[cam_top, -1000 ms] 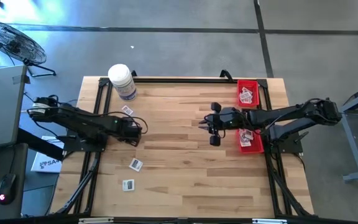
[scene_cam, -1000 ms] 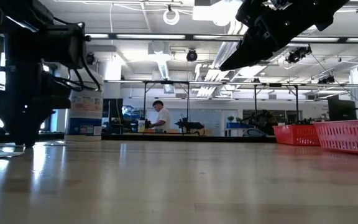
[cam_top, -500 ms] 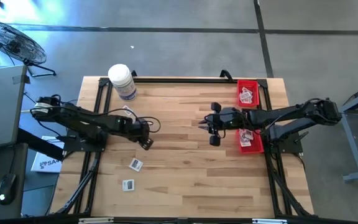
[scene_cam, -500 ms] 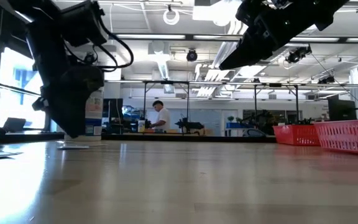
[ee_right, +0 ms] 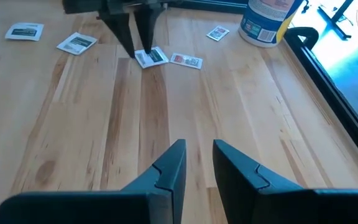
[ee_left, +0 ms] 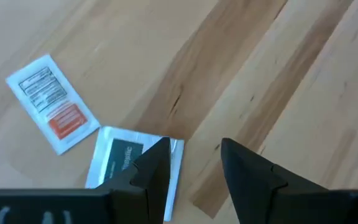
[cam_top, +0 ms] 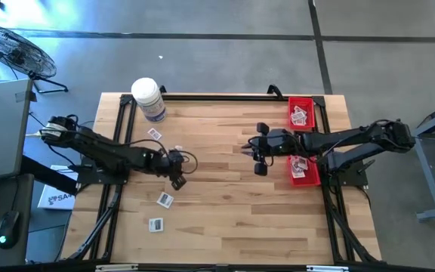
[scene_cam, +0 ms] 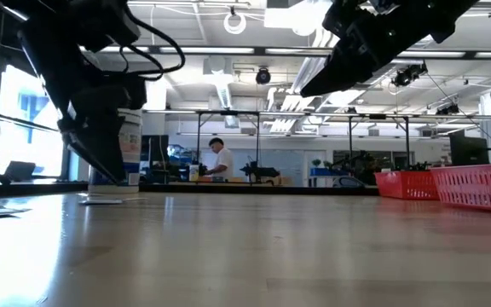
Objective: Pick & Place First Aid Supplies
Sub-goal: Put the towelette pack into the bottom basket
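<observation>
Several small flat square white packets [cam_top: 165, 199] lay loose on the left half of the wooden table [cam_top: 225, 219], with more inside two red plastic baskets [cam_top: 310, 110] along its right edge. The left pincer [cam_top: 177, 179] hung with fingers apart just over one packet [ee_left: 114, 163] beside a red-printed packet [ee_left: 53, 102], gripping nothing. The right pincer [cam_top: 260, 160], fingers slightly parted and empty, hovered right of the table's centre.
</observation>
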`<act>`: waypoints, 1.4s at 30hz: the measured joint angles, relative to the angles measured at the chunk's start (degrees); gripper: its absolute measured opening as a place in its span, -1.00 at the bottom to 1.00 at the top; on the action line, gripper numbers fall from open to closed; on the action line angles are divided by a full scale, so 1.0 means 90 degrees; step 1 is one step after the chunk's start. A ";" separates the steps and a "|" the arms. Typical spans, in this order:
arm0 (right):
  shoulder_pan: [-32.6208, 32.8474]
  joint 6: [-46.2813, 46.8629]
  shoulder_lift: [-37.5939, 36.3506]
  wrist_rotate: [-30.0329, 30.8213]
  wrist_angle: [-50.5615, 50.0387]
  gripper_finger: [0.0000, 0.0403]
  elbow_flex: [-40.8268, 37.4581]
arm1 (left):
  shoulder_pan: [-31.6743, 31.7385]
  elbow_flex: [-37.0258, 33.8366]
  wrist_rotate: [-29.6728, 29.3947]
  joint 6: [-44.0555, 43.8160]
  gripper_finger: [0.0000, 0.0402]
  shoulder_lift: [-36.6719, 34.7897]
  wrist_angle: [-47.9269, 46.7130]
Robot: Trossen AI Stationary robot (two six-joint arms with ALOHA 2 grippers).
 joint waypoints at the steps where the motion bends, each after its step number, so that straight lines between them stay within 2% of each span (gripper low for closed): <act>1: -0.0016 0.0000 0.0000 0.0000 0.0004 -0.64 0.0000 | -0.0059 0.0000 -0.0080 0.0031 -0.30 0.0021 0.0023; 5: -0.0027 0.0046 0.0000 0.0000 0.0045 -0.64 0.0000 | -0.0202 0.0006 -0.0315 0.0176 -0.30 0.0210 0.0116; 12: -0.0022 0.0115 0.0000 -0.0049 0.0032 -0.64 0.0000 | -0.0189 -0.0063 -0.0206 0.0611 -0.30 0.0785 0.0159; 21: -0.0022 0.0134 0.0000 -0.0047 -0.0003 -0.64 0.0000 | -0.0190 -0.0415 -0.0247 0.0607 -0.33 0.0825 0.0787; 26: -0.0022 0.0117 0.0000 -0.0047 -0.0003 -0.64 0.0000 | -0.0192 -0.0480 -0.0275 0.0899 -0.49 0.0827 0.0892; 36: -0.0022 0.0112 0.0031 -0.0103 0.0028 -0.64 0.0000 | -0.0195 -0.0498 -0.0404 0.2083 -0.87 0.0849 0.1363; 42: -0.0022 0.0059 0.0664 -0.0813 0.0760 -0.64 0.0000 | -0.0189 -0.0517 -0.0513 0.2454 -0.96 0.0869 0.1781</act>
